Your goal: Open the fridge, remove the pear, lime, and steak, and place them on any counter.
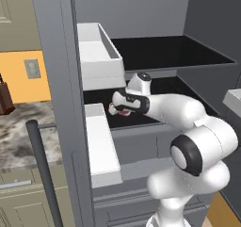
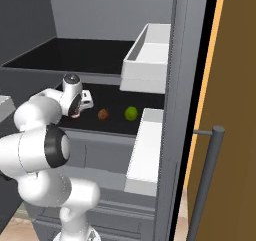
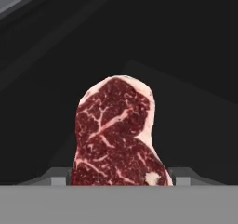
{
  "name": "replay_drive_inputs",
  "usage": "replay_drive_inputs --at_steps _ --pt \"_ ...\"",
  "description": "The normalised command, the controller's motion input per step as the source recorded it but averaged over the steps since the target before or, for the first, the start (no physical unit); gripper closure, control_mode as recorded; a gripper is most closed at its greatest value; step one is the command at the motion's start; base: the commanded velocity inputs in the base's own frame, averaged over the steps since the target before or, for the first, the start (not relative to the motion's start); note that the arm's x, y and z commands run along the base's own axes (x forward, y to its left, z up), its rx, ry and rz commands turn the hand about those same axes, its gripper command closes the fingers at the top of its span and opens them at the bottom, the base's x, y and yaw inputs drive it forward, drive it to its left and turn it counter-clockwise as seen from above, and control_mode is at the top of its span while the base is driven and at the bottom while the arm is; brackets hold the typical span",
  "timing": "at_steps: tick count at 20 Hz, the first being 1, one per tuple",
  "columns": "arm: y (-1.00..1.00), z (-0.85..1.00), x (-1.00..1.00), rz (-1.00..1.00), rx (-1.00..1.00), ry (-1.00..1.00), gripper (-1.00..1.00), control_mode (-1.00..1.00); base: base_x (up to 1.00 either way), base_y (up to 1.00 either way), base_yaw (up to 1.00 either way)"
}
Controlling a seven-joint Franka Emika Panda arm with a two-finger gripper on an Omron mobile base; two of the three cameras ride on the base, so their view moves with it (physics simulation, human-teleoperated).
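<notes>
The steak (image 3: 118, 135) lies flat on the dark middle shelf (image 2: 115, 120) of the open fridge (image 1: 56, 80), directly between the two fingertips (image 3: 58, 179), which stand one at each side of its near end. The jaws (image 3: 118, 181) are spread about the meat's width; whether they already press on it I cannot tell. From the left base view the steak (image 1: 121, 111) shows as a red sliver under the hand, near the shelf's front left part.

Further right on the same shelf sit a brown round fruit (image 2: 103, 114) and a green lime (image 2: 131, 113), well apart from the hand and from each other. Above, a white door bin (image 1: 99, 56) juts beside the upper shelf; a second white bin (image 1: 101, 141) hangs lower, just left of the steak's shelf edge. The arm's elbow fills the room in front of the shelf. Beyond the left door lies the mottled stone bench (image 1: 19, 132).
</notes>
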Motion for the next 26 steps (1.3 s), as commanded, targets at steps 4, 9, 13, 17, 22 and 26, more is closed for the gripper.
replay_drive_inputs --at_steps 4,9,13,17,22,26 --pt "-0.63 0.03 -1.0 0.0 0.05 0.0 1.0 -1.0 0.0 0.0 0.0" --pt "-0.54 0.68 -1.0 0.0 0.05 0.0 1.0 -1.0 0.0 0.0 0.0" --pt "-0.26 0.69 -1.0 0.0 0.0 0.03 1.0 -1.0 0.0 0.0 0.0" --pt "-0.3 0.61 -0.99 -0.07 0.0 0.12 1.0 -1.0 0.0 0.0 0.0" --pt "-0.29 0.26 -0.71 -0.11 0.0 0.17 1.0 -1.0 0.0 0.0 0.0" --pt "0.0 0.0 0.0 0.0 0.0 0.0 1.0 1.0 -1.0 -0.11 -0.06"
